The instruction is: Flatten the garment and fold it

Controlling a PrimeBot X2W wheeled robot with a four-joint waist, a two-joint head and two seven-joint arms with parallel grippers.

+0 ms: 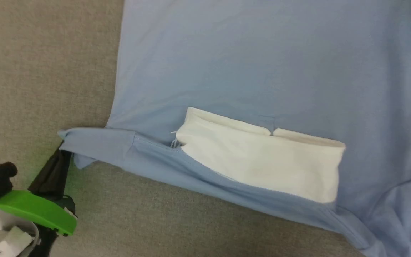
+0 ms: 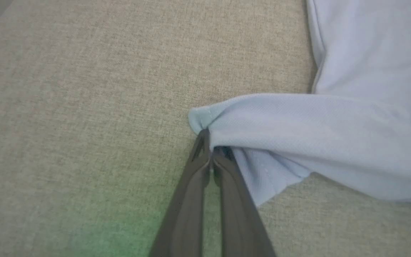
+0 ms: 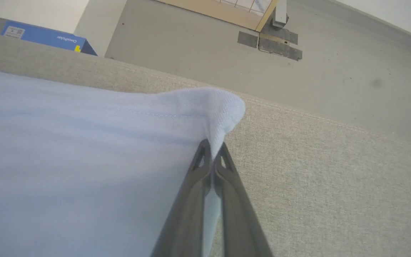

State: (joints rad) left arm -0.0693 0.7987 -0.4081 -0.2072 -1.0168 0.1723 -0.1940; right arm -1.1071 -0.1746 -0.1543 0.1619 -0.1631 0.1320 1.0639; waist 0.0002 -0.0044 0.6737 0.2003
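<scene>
Beige, coarse-woven counter [image 1: 30,71]. Spread smooth across it from 12 to 4 o'clock in the head view: soft sky-blue knit shirt [image 1: 262,64], white rectangular neck lining [image 1: 262,160] at centre. Left hand [image 2: 211,151] pressed together, pinching the sleeve hem. Right hand [image 3: 212,150] likewise pinching a rounded corner.
</scene>
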